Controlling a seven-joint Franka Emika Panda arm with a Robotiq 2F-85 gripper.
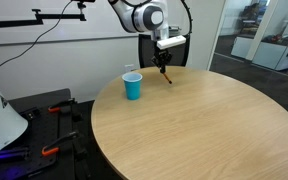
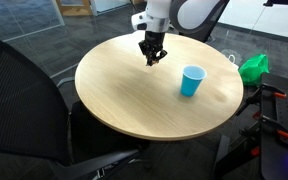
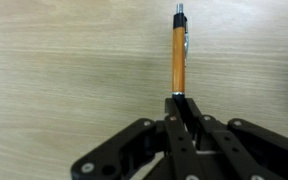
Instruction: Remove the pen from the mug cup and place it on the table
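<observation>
The bright blue mug cup (image 1: 133,86) stands upright on the round tan table (image 1: 204,125); it also shows in an exterior view (image 2: 191,80). My gripper (image 1: 165,68) is off to the side of the cup, low over the table near its far edge, also seen in an exterior view (image 2: 151,58). It is shut on the pen (image 3: 180,55), an orange-brown barrel with a dark tip and clip, which sticks out beyond the fingertips (image 3: 181,97) over bare wood. In the exterior views the pen (image 1: 167,76) hangs just below the fingers, close to the tabletop.
A black office chair (image 2: 29,100) stands against the table's near side. A green object (image 2: 253,67) lies beyond the cup's side of the table. Cables and tools (image 1: 49,130) lie on the dark stand beside the table.
</observation>
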